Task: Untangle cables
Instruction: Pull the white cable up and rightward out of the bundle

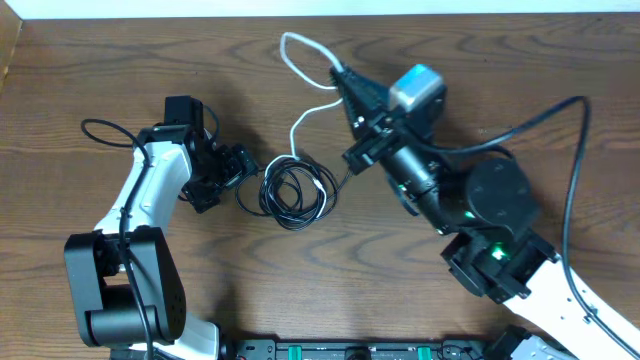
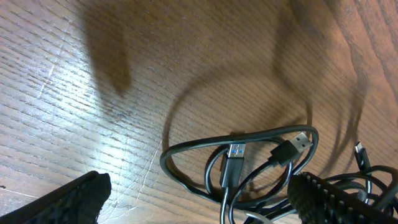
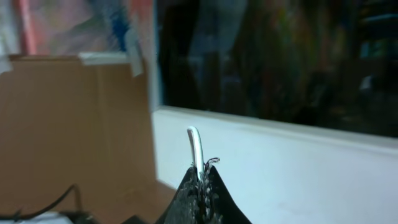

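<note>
1. Brown wood-grain bench (image 1: 120,60) from overhead, with both arms reaching in toward the middle.
2. Near the bench centre, a flat coil of black cables (image 1: 270,195) in several overlapping loops.
3. Mixed into the right side of that coil, one end of a white cable (image 1: 293,138), running from there toward the far edge and ending in a loose loop.
4. Left end effector (image 1: 245,172) just beside the coil's left edge, spread wide and gripping nothing.
5. From the left wrist, ribbed fingers (image 2: 81,199) far apart at the lower corners, black loops lying on the wood between them.
6. Inside one of those loops, a silver-tipped plug (image 2: 235,152) and a black plug (image 2: 295,146), close together.
7. Right end effector (image 1: 338,72) on the far side, pinched tight on the white cable between the loose loop and the run down to the coil.
8. From the right wrist, dark fingers (image 3: 214,199) pressed together, white cord poking up from the tips.
9. Behind them, a white wall (image 3: 298,168), a dark window (image 3: 280,62) and a brown cardboard panel (image 3: 74,124).
</note>
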### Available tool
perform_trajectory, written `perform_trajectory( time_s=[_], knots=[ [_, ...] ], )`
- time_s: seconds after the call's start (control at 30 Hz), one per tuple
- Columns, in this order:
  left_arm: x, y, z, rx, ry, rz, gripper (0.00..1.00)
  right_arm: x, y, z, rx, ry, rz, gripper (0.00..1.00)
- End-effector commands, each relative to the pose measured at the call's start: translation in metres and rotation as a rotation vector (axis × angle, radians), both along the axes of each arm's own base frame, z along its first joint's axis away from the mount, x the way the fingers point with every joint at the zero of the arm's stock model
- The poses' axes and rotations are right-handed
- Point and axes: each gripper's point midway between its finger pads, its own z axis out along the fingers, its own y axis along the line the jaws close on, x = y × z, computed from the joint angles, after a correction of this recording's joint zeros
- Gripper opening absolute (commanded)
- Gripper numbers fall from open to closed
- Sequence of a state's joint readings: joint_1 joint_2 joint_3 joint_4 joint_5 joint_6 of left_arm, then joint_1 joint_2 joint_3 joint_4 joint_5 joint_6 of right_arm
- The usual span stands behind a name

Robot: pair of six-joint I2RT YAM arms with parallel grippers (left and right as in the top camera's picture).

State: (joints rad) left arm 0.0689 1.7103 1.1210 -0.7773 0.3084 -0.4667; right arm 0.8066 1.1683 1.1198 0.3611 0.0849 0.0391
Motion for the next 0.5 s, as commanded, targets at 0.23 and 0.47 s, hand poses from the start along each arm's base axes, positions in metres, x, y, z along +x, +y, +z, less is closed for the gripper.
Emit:
perform_trajectory(
  time_s=[0.23,0.47],
  knots=[
    [-0.003,0.003,-0.006,0.014,0.017,-0.01,0.96,-0.005,-0.138,0.061,0.132,-0.095,-0.514,0.01],
    [-0.003,0.003,-0.006,0.014,0.017,-0.009,0.96,-0.025,-0.219,0.081,0.181,-0.142,-0.801,0.01]
  ],
)
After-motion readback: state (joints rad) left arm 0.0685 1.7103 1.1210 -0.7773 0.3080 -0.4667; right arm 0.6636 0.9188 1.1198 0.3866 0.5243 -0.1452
